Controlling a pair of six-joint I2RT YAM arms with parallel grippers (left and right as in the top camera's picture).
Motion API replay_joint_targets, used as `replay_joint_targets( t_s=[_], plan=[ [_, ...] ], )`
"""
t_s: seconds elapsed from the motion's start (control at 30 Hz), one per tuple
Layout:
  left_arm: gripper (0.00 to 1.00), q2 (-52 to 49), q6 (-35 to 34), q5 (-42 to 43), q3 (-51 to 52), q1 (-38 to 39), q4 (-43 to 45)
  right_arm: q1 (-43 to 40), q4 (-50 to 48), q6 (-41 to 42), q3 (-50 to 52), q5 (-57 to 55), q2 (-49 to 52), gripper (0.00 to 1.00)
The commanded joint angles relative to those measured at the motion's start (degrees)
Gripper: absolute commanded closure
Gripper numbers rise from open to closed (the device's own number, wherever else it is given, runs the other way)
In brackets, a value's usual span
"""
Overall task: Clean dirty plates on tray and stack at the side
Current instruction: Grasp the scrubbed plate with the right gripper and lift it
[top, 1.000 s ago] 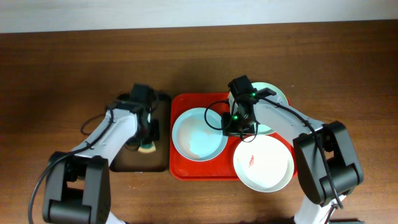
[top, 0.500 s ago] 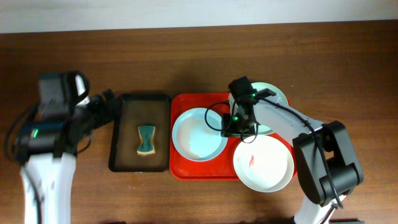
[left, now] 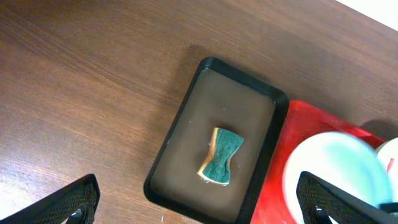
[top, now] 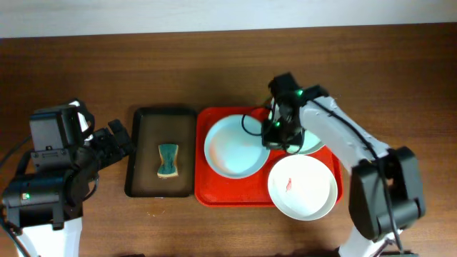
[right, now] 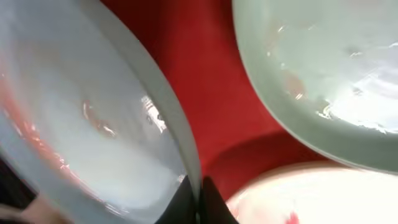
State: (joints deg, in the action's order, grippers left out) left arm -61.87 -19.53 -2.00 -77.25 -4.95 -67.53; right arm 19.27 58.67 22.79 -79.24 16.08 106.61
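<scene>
My right gripper (top: 273, 137) is shut on the right rim of a pale blue plate (top: 234, 148) that sits at the left of the red tray (top: 207, 193). In the right wrist view the two dark fingertips (right: 186, 202) pinch that plate's rim (right: 177, 134). A mint plate (top: 316, 141) lies at the tray's back right, partly under the right arm. A white plate (top: 303, 187) with a small red smear lies at the front right. My left gripper (top: 120, 140) stands wide open, left of the black tray, holding nothing.
A narrow black tray (top: 143, 153) stands left of the red tray, with a green and yellow sponge (top: 168, 160) lying in it. In the left wrist view the sponge (left: 221, 157) lies between and beyond my open fingers (left: 74, 202). Bare wooden table surrounds both trays.
My left arm let go of the sponge in the black tray and drew back to the left, opening. My right gripper closed on the pale blue plate's rim and the plate shifted slightly right.
</scene>
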Motion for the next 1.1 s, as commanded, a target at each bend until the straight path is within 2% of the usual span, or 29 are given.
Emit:
replay_joint_targets(
  t_s=[0.0, 0.1, 0.17, 0.3, 0.6, 0.63, 0.9, 1.0, 1.07],
  plan=[
    [0.01, 0.4, -0.6, -0.8, -0.2, -0.2, 0.1, -0.1, 5.2, 0.3, -8.0, -0.3, -3.8, 0.96],
    [0.01, 0.4, -0.6, -0.8, -0.2, -0.2, 0.1, 0.7, 5.5, 4.2, -10.6, -0.3, -3.8, 0.96],
    [0.01, 0.4, -0.6, -0.8, -0.2, -0.2, 0.1, 2.9, 2.3, 8.4, -10.8, -2.0, -3.8, 0.96],
    [0.01, 0.4, -0.6, -0.8, -0.2, -0.2, 0.1, 12.5, -7.5, 17.0, -10.8, -13.7, -3.3, 0.96],
    [0.01, 0.4, -0.6, -0.8, -0.2, -0.2, 0.1, 26.0, -19.7, 17.0, -10.8, -34.1, 2.6, 0.96],
    [0.01, 0.4, -0.6, -0.8, -0.2, -0.2, 0.1, 26.8, -20.2, 16.2, -10.8, -36.6, 2.5, 0.96],
    [0.01, 0.4, -0.6, -0.8, -0.2, -0.2, 0.1, 33.1, -22.2, -5.4, -21.2, -56.3, 2.0, 0.96],
    [0.01, 0.4, -0.6, -0.8, -0.2, -0.2, 0.1, 34.4, -27.2, -17.1, -21.5, -58.4, 2.0, 0.96],
    [0.01, 0.4, -0.6, -0.8, -0.2, -0.2, 0.1, 35.3, -31.8, -25.6, -21.5, -63.6, 2.0, 0.96]
  ],
)
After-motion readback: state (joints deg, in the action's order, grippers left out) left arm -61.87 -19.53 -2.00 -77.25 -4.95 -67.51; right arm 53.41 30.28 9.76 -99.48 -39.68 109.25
